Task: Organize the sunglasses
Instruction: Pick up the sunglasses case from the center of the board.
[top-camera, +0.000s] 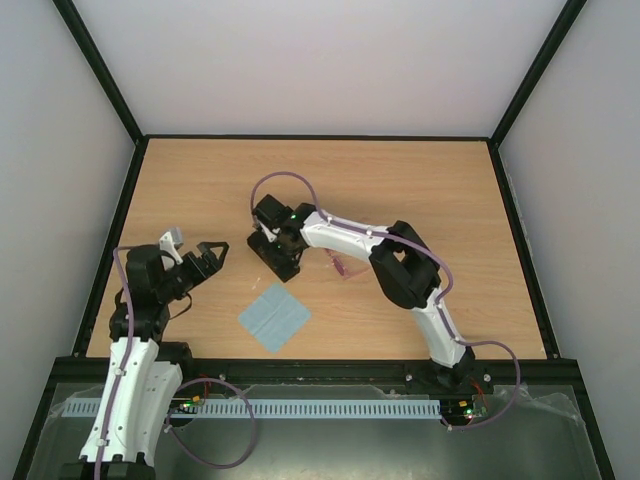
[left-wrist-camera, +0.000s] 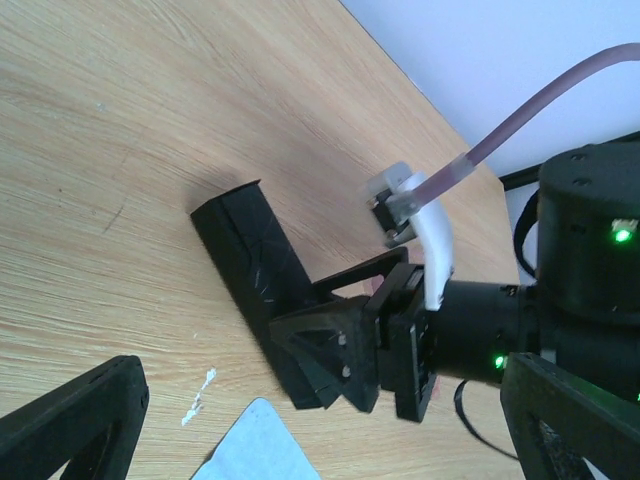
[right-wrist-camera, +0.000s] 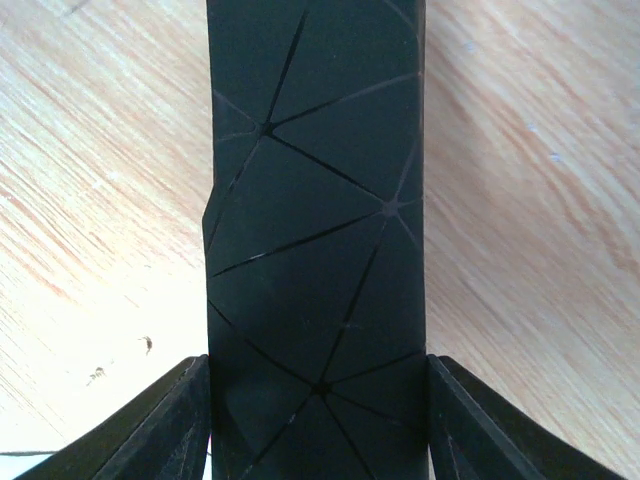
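A: Right gripper (right-wrist-camera: 318, 375)?
B: Fingers pressed on both long sides of the black case (right-wrist-camera: 315, 200). Looks like a grip, probably to ready it for the sunglasses (top-camera: 343, 267), which lie loose just right of it, under the forearm.
A: Left gripper (top-camera: 197, 248)?
B: Wide open, empty, off to the side near the blue cloth (top-camera: 274, 316).
A: Surroundings?
B: Wooden table (top-camera: 450, 200), white walls (top-camera: 330, 60), black frame (top-camera: 98, 65).

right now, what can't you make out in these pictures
- sunglasses: small pink shape beside the right arm in the top view, just pink bits behind the right gripper in the left wrist view, maybe partly covered; folded or open, can't tell
- black case: near end cut off by the right wrist view's bottom edge; right tool covers much of it from above
- light blue cloth: left wrist view shows just a corner, cut by the bottom edge
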